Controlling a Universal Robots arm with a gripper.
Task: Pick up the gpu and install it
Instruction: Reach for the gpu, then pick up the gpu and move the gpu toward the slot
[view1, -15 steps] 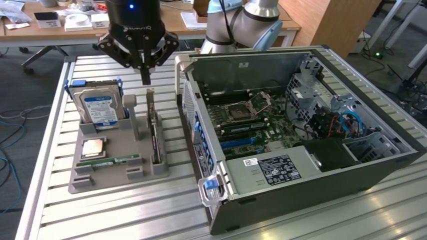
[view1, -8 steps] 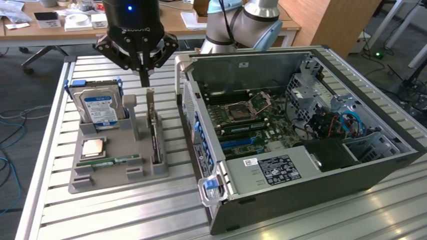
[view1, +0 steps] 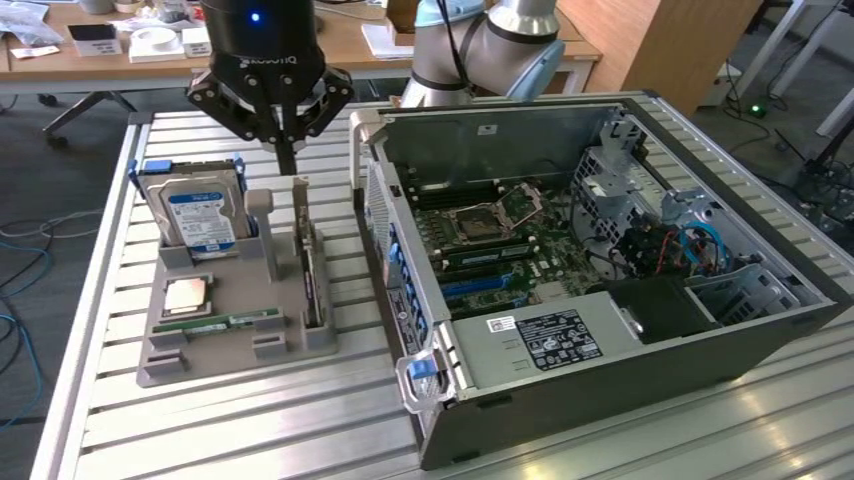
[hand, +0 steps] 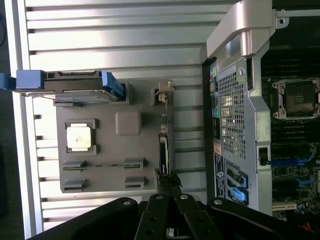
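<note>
One gpu (view1: 306, 262), standing on its thin edge in a slot of the grey holder (view1: 214, 350). Both views mostly catch its rim and the pale bracket (hand: 164, 91) at one end, and the lower part is sunk in the slot.

The pincer (view1: 284, 160) is clenched, tips pinched together on nothing. It's hanging close over the card, but I can't tell which end it's over. Its upper body is cut off at the top of the exterior view.

Only a narrow gap separates the holder from the open PC case (view1: 601, 400). On the exterior view's left, the holder sits near the edge of the slatted counter (view1: 240, 430), with bare slats in front.

Count in the holder:
- one hard drive (view1: 198, 212)
- one processor chip (view1: 186, 295)
- one memory stick (view1: 220, 322)
- the one card
</note>
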